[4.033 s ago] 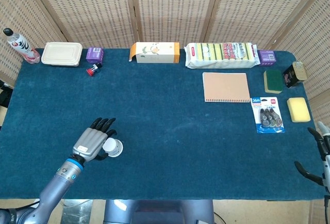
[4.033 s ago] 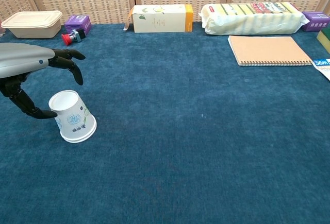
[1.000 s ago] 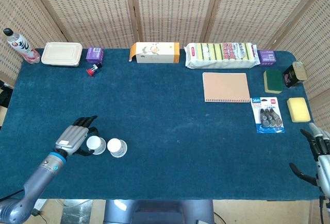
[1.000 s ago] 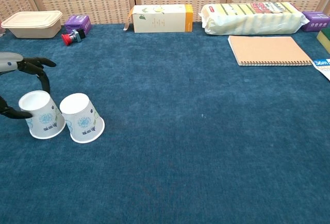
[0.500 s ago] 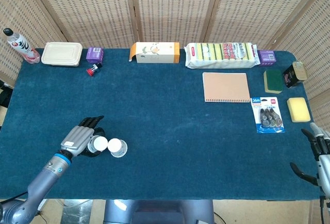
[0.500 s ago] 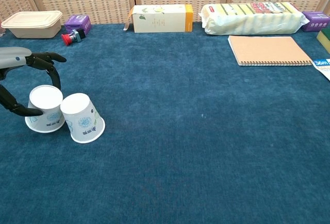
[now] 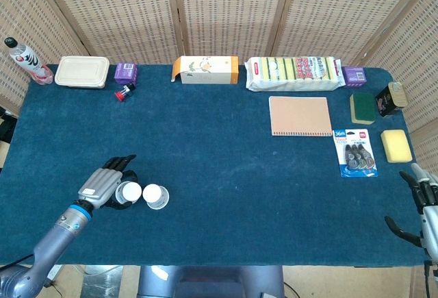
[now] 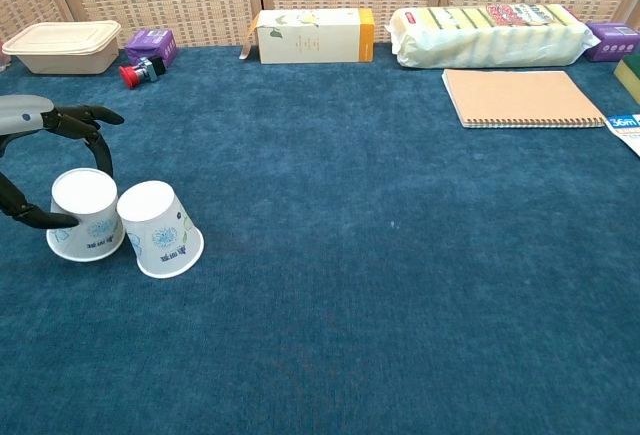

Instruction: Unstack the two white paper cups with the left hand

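Now, at the lower left of the frame, we see our left robot hand (image 8: 40, 170) pinching one upside-down paper cup (image 8: 85, 214), close to the second cup (image 8: 160, 228) on the counter (image 8: 400, 255), apparently to set it down separately.

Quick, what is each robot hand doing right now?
Left hand: holding the left paper cup, which is upside down and tilted.
Right hand: open, holding nothing.

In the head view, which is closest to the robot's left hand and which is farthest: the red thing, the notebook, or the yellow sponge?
From the left hand:
1. Red thing, at the back left of the table, nearest.
2. Notebook, right of the middle.
3. Yellow sponge, by the right edge, farthest.
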{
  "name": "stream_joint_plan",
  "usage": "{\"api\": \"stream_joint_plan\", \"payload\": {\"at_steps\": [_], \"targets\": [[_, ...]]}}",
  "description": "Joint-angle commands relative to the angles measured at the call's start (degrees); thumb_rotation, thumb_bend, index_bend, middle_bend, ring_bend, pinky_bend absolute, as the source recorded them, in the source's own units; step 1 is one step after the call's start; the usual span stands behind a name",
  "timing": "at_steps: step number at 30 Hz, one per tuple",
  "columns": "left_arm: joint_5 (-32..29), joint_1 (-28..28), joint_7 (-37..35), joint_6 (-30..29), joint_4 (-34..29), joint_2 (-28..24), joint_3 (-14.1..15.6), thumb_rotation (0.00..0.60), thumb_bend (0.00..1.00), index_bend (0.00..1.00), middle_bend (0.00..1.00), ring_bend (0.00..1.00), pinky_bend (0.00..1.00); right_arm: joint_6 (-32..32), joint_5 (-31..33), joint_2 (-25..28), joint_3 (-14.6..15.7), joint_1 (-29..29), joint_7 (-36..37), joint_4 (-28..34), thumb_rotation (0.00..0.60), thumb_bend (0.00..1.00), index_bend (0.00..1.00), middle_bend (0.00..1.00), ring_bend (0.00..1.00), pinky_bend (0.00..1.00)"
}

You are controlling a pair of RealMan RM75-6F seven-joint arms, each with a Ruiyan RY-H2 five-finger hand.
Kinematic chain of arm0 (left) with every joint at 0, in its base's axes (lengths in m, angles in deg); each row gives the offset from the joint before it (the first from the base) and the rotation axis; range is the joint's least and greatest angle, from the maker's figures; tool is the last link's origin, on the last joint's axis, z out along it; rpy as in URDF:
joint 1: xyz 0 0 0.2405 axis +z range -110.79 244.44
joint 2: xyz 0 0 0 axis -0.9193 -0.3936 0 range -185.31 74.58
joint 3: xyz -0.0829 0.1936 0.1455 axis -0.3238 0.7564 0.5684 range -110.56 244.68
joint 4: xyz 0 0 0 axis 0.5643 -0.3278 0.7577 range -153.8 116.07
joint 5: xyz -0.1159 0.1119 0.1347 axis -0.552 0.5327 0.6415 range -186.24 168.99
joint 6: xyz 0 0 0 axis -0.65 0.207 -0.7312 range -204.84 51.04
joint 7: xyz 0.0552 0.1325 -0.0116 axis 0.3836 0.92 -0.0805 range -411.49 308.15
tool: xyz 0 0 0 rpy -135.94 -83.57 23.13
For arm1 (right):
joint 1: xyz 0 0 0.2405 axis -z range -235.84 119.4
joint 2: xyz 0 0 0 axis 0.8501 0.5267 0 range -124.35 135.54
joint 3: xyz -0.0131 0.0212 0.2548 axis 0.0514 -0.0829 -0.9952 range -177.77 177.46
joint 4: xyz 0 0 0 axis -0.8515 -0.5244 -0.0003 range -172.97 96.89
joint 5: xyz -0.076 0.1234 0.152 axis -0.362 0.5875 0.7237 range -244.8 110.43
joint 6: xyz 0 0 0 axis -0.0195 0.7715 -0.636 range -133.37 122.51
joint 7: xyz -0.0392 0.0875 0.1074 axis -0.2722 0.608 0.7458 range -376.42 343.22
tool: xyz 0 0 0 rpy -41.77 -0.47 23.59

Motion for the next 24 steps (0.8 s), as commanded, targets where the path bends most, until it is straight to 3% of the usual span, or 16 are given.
{"api": "stream_joint_plan", "payload": {"at_steps": [1, 11, 19, 24], "targets": [[0.5, 0.4, -0.3, -0.2, 0.3, -0.2, 0.3, 0.600, 0.20, 0.37, 0.00, 0.00, 0.02, 0.0, -0.1, 0.0, 0.0, 0.0, 0.0, 0.0, 0.600, 0.28, 0.08, 0.00, 0.00, 0.00], [2.4, 1.8, -3.0, -0.9, 0.6, -1.1, 0.9, 0.600, 0.20, 0.01, 0.00, 0.00, 0.02, 0.0, -0.1, 0.1, 0.0, 0.0, 0.0, 0.2, 0.600, 0.28, 0.08, 0.00, 0.00, 0.00], [9.7, 5.4, -10.1, -5.9, 1.7, -3.6, 2.0, 0.600, 0.19, 0.00, 0.00, 0.00, 0.02, 0.1, -0.2, 0.0, 0.1, 0.0, 0.0, 0.1, 0.600, 0.28, 0.08, 0.00, 0.00, 0.00], [14.1, 10.7, -10.1, -15.1, 5.5, -3.5, 3.2, 0.600, 0.19, 0.00, 0.00, 0.00, 0.02, -0.1, -0.4, 0.0, 0.2, 0.0, -0.2, 0.2, 0.600, 0.28, 0.08, 0.00, 0.00, 0.00]]}}
